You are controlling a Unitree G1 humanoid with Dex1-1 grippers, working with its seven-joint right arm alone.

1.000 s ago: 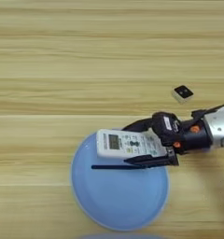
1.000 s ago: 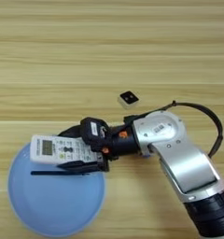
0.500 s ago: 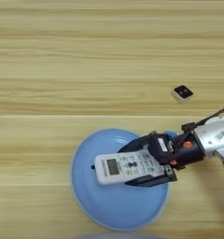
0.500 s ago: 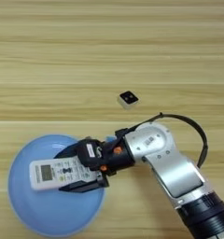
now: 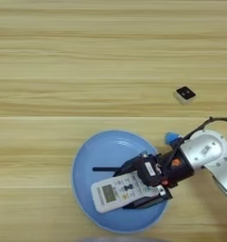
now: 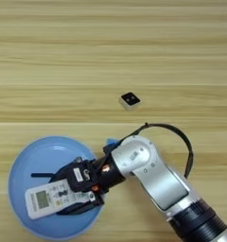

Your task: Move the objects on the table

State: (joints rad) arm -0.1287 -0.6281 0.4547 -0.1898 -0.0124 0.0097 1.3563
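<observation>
Here our claw point(image 5: 144, 185) is clamped on the white remote point(image 5: 119, 191), over the blue plate point(image 5: 91, 156); the black stick point(image 5: 106, 168) and, beyond the rim, the gadget point(image 5: 185, 94).

Stray item: one grey sliver at the bottom edge.
A pale grey smear point(image 5: 114, 239) lies along the bottom border of my left eye view, about mid-width. Too little of it shows for me to tell what it is.

A white remote point(image 5: 121, 192) is lying tilted across the light-blue plate point(image 5: 101, 151), the black gadget point(image 5: 185, 94) sitting well apart on the table point(image 5: 87, 71).
</observation>
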